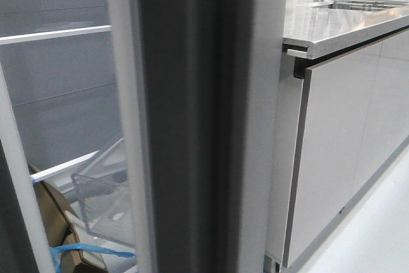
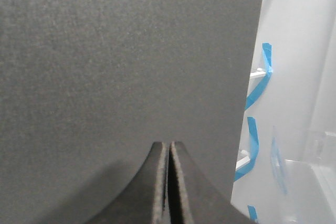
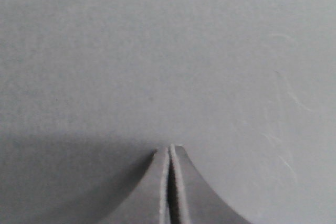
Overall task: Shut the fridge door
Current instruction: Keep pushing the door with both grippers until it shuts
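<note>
No readable text. Fridge door (image 1: pixel 192 126) edge-on, open, just left of grey stone counter (image 1: pixel 345 20). Left gripper (image 2: pixel 169 153) pinched closed against door's matte face; right gripper (image 3: pixel 169 156) likewise closed. Blue tape (image 2: pixel 262 77) on fridge interior.

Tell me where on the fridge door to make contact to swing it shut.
No handle shows, so push rather than grip: press the shut left gripper flat on the fridge door outer matte face, near its free edge beside the open interior, where leverage seems best.
</note>
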Available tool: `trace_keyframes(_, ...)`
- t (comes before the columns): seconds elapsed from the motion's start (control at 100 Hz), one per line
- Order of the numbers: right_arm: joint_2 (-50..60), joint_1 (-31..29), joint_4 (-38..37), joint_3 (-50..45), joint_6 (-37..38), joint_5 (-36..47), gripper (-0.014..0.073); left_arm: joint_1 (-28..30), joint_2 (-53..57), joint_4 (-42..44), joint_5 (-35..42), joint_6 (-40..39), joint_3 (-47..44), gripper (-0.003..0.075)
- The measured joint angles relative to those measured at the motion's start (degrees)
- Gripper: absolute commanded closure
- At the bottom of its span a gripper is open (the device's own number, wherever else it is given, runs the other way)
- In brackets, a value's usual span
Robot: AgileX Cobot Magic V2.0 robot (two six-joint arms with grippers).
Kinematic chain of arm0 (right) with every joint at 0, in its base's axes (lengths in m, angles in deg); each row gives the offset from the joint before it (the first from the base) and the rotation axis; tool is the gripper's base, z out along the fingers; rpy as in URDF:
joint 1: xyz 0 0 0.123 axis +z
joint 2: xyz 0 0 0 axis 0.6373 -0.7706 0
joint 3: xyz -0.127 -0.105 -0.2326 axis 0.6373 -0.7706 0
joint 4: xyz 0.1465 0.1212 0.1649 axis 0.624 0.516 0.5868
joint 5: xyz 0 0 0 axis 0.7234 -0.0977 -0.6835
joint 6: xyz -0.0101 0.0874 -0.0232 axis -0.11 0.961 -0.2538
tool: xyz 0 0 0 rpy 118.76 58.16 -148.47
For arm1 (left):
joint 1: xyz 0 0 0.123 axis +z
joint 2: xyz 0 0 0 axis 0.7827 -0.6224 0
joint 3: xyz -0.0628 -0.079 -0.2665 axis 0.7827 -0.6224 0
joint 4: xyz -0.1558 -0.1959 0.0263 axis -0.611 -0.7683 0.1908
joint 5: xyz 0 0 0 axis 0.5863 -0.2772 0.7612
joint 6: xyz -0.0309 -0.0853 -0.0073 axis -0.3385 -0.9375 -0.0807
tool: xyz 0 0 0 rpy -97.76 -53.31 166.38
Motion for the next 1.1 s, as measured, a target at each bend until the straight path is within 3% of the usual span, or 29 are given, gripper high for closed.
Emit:
trace_keyframes(0.37,-7.6,3.8,0.1,0.1,0.0,8.4,0.0670,0.0,0.0,0.0,0.0,0.0,0.0,0.0741)
trace_keyframes(1.1,-25.8,4.5,0.1,18.1,2.5,7.0,0.0670,0.0,0.0,0.0,0.0,0.0,0.0,0.0741)
